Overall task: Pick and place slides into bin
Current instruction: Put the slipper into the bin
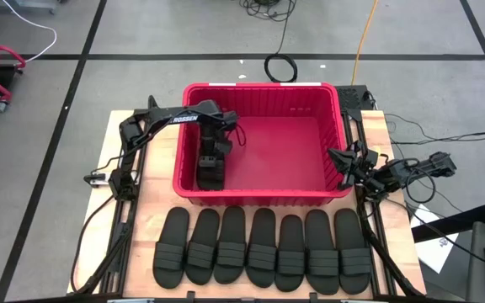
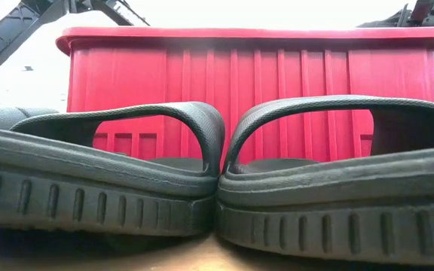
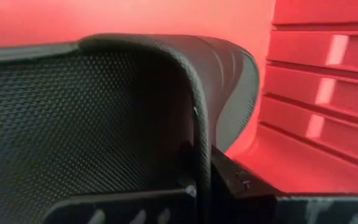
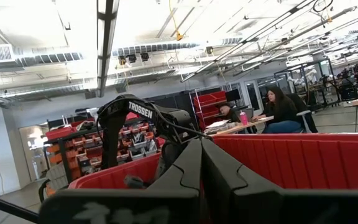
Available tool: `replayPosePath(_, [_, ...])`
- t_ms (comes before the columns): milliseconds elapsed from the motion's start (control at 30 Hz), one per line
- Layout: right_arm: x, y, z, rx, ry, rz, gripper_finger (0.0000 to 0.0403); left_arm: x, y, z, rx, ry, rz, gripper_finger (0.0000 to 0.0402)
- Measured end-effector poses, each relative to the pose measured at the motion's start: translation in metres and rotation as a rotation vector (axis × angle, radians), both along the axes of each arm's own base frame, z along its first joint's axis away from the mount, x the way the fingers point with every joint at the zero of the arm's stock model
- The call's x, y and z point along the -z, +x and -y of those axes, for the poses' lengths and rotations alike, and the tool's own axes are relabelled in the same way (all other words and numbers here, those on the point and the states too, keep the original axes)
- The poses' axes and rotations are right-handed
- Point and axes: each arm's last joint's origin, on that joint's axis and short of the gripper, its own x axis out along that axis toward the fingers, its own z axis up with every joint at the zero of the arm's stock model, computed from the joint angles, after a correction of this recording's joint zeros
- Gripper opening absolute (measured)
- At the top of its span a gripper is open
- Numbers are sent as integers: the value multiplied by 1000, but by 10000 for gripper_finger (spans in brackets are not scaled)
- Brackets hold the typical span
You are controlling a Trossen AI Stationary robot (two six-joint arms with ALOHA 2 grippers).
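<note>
High view: left gripper (image 1: 210, 168) down inside bin (image 1: 259, 89), near left corner, clamped on one slide (image 1: 210, 174), low, likely so it drops softly. Seven slides (image 1: 262, 246) wait in row on table (image 1: 146, 202) just beside bin.

Low view: two slides close, bin behind.

Left wrist view: fingers (image 3: 129, 208) squeeze slide.

Right wrist view: right gripper (image 4: 199, 180) pressed together, held up over bin's right wall.

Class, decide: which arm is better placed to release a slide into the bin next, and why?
Left. The left gripper is inside the bin, holding a slide by its near-left corner. The right gripper, jaws shut and empty, waits at the bin's right wall.
</note>
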Motion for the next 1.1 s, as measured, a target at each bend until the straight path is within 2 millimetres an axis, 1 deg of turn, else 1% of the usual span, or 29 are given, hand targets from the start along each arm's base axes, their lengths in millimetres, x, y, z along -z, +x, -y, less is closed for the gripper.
replayPosePath(367, [-3,-2,1,3,12,37,0,4,7,-7,11,151,23,1])
replayPosePath(500, [-3,-2,1,3,13,42,0,8,6,-7,-42,162,9,1])
replayPosePath(667, [-3,-2,1,3,13,41,0,18,-1,-9,-178,95,-37,1])
replayPosePath(800, [-3,-2,1,3,13,41,0,21,-4,-6,-212,68,-78,1])
replayPosePath(967, [-3,-2,1,3,13,41,0,22,-5,-8,-264,52,-98,0])
replayPosePath(1100, [-3,-2,1,3,13,41,0,16,-6,-7,-243,66,-72,0])
